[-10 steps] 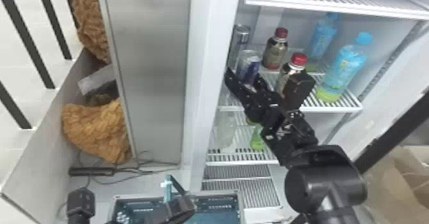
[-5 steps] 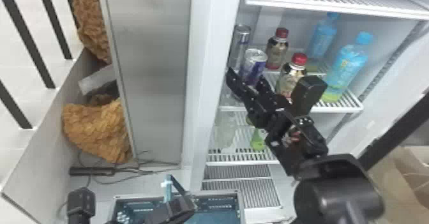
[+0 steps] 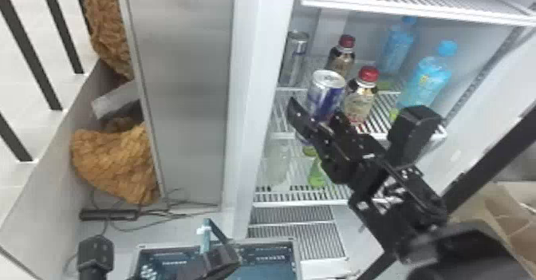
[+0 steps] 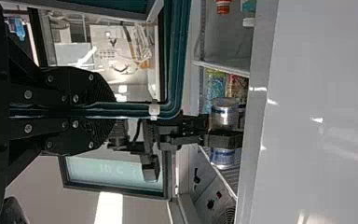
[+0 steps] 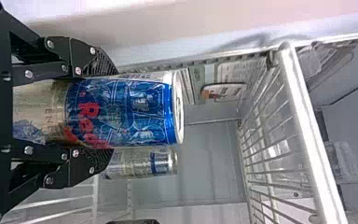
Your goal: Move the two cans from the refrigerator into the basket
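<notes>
Since the earlier frame, the right gripper [image 3: 318, 117] and the can [image 3: 326, 95] it holds have moved nearer the front of the middle rack, inside the refrigerator. Its fingers press on both sides of that can, which stands nearly upright. The left gripper [image 3: 223, 256] has its fingers closed on the teal handle [image 3: 205, 237] of the basket [image 3: 255, 241], low in the head view.

Two cans show; the other can [image 3: 296, 56] is farther back on the middle rack [image 3: 399, 97]. With them are two red-capped bottles [image 3: 361, 99] and two blue-capped bottles [image 3: 428, 79].

Three white wire racks are in the refrigerator. Beyond its metal side lie brown wrinkled material [image 3: 115, 163], a black power strip [image 3: 107, 214] and loose cables; cardboard [image 3: 514, 211] is at the right.

The gripper covers the held can's lower part. The middle rack partly hides a green bottle [image 3: 317, 175], and the picture's bottom edge cuts off the basket.
</notes>
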`<action>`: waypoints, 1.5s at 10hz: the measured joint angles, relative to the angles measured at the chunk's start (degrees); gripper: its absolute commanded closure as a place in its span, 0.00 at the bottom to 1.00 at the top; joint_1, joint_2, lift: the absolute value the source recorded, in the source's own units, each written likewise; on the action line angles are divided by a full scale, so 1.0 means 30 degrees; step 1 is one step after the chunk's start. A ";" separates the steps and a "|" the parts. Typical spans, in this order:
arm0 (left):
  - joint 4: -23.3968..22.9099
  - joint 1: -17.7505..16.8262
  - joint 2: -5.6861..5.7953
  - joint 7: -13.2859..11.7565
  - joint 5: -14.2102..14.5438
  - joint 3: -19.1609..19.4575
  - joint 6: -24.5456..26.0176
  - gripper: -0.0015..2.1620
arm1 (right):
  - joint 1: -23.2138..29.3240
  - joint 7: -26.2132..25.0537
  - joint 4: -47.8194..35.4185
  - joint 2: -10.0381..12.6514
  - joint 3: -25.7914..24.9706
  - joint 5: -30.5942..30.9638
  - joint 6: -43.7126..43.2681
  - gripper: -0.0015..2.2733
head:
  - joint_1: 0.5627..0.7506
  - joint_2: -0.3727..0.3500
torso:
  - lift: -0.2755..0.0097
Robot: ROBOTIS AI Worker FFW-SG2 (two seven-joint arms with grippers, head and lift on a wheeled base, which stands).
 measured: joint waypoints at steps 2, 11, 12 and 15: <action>0.0000 0.0004 0.0013 0.0000 0.0000 0.0001 0.0000 0.55 | 0.1828 0.0004 -0.2151 -0.0161 -0.0354 -0.0258 0.1742 0.54 | 0.70 0.22 | 0.86; 0.0000 -0.0197 0.0013 0.0000 -0.0041 -0.0056 -0.0019 0.55 | 0.6673 0.2162 -0.6657 -0.0333 -0.0725 -0.2440 0.9715 0.54 | 0.70 0.30 | 0.86; 0.0000 -0.0209 0.0011 0.0000 -0.0039 -0.0040 -0.0040 0.55 | 0.6981 0.2380 -0.7000 -0.0350 -0.0755 -0.2409 1.0425 0.54 | 0.70 0.31 | 0.86; 0.0000 -0.0314 0.0003 0.0000 -0.0037 0.0040 -0.0136 0.55 | 0.7910 0.3037 -0.8203 -0.0441 -0.1082 -0.2346 1.2720 0.54 | 0.70 0.31 | 0.86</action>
